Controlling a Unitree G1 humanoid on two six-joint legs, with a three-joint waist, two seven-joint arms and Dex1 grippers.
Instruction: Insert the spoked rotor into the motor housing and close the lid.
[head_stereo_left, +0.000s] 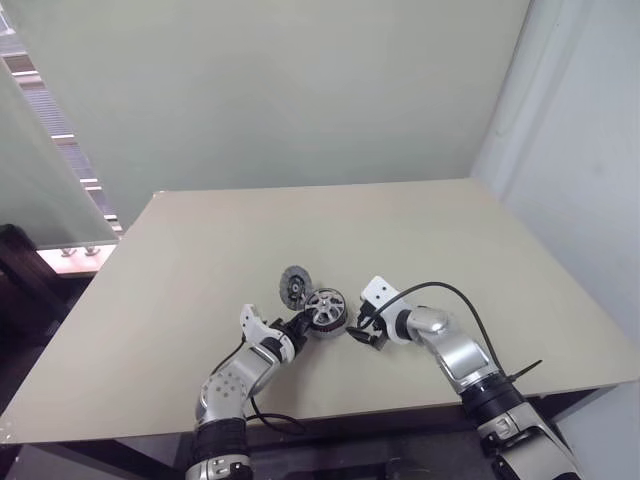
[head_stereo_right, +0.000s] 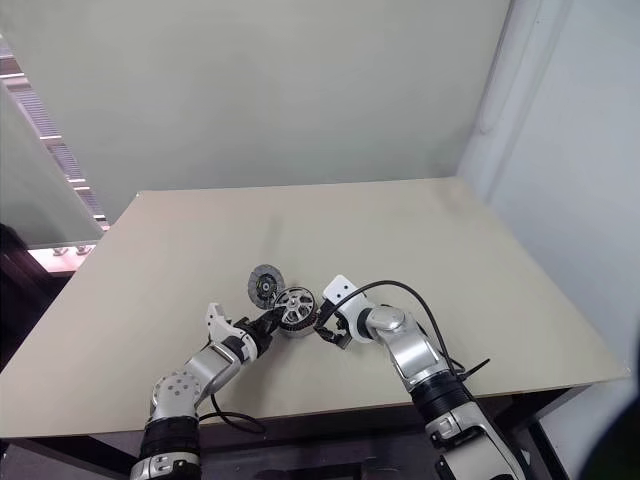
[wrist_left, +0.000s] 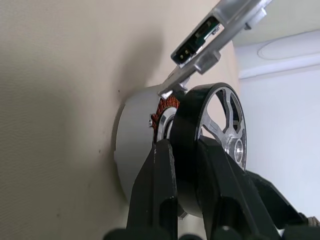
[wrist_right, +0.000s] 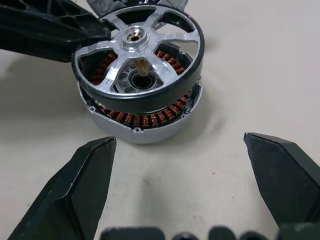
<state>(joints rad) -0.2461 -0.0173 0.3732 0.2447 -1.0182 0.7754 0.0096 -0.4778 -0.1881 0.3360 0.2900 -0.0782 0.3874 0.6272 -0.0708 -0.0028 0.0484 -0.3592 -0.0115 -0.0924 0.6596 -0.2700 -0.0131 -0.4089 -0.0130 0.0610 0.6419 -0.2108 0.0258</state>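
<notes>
- The surface (head_stereo_left: 200, 290) is a big, flat, pale beige top, smooth and plain. Its near edge shows near the bottom of the head views.
- The right tool (wrist_right: 182, 165) sits just beside the motor housing, on the side away from the left tool. Its two black fingers (wrist_right: 80, 190) stand wide apart with nothing between them. It does not touch the motor housing.
- The left tool (wrist_left: 186, 165) is closed tight on the rim of the spoked rotor, one black finger (wrist_left: 157, 195) on each side of the rim.
- The motor housing (wrist_right: 142, 122) is a small round silver cup near the middle of the surface, open side up. A ring of shiny orange wire runs round inside it.
- The spoked rotor (wrist_right: 137, 52) is a round wheel with a dark outer band and bright silver spokes. It lies right over the motor housing, flat face up but tilted, so the side nearest the right tool sits higher. It hides most of the motor housing's middle.
- The lid (head_stereo_left: 295, 284) is a thin, dull grey disc, tilted up just behind the motor housing. It is small in the head views, so its slots are hard to make out.
</notes>
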